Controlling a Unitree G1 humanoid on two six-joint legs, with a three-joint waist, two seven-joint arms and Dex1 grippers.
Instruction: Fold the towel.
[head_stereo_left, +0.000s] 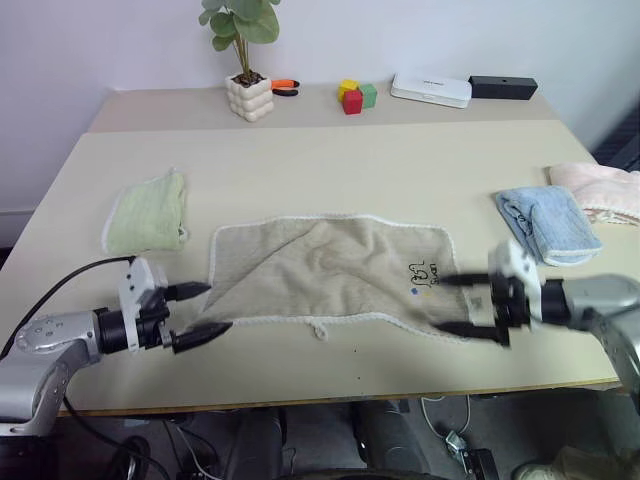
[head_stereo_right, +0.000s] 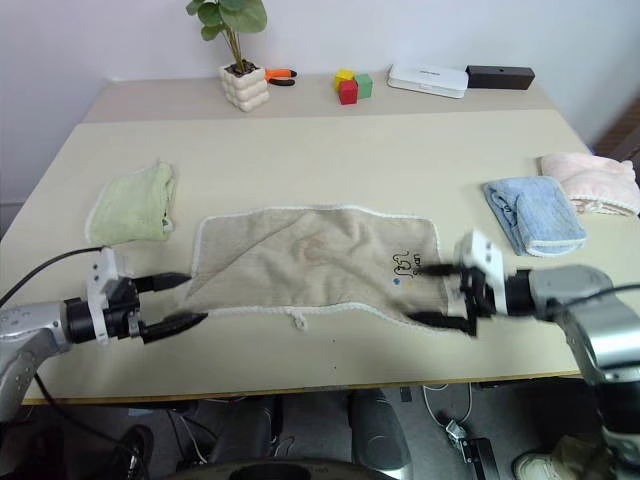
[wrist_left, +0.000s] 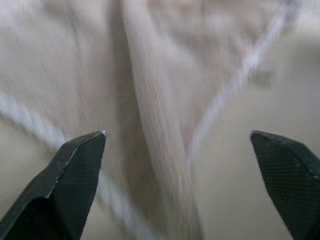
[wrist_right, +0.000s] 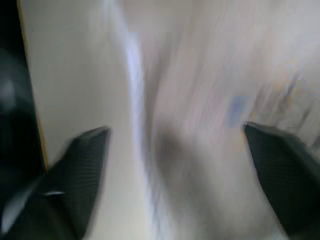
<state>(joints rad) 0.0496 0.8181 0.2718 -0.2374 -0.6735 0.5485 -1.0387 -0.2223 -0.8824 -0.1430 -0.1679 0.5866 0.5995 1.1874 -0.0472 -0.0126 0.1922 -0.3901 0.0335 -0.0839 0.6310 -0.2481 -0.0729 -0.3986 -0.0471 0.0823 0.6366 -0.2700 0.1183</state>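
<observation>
**Desk:** Where's the towel (head_stereo_left: 330, 270) on your feed?

**Me:** Head view, middle of the table (head_stereo_left: 330, 165), lying flat as one wide band with the whitish edging running round it. It looks doubled over, though I can't say that for certain. The small embroidered mark sits near its 3 o'clock end, and a little loop hangs off the near edge at about 6 o'clock.

**Desk:** And your tools?

**Me:** The left gripper (head_stereo_left: 198, 312) sits at the towel's 8 o'clock corner, fingers spread wide, nothing between them. In its wrist view I see both black fingertips (wrist_left: 80, 165) far apart with the cloth lying past them. The right gripper (head_stereo_left: 462, 304) is at the 4 o'clock corner, also wide and holding nothing. Whether its lower finger brushes the cloth, I cannot tell.

**Desk:** Anything else nearby?

**Me:** A light green cloth (head_stereo_left: 148, 212) at 10 o'clock of the towel, a light blue cloth (head_stereo_left: 548, 224) at 2 o'clock with a pink cloth (head_stereo_left: 600, 190) just beyond it. Along the far edge: a potted plant (head_stereo_left: 247, 55), coloured blocks (head_stereo_left: 354, 96), a white box (head_stereo_left: 431, 90).
</observation>
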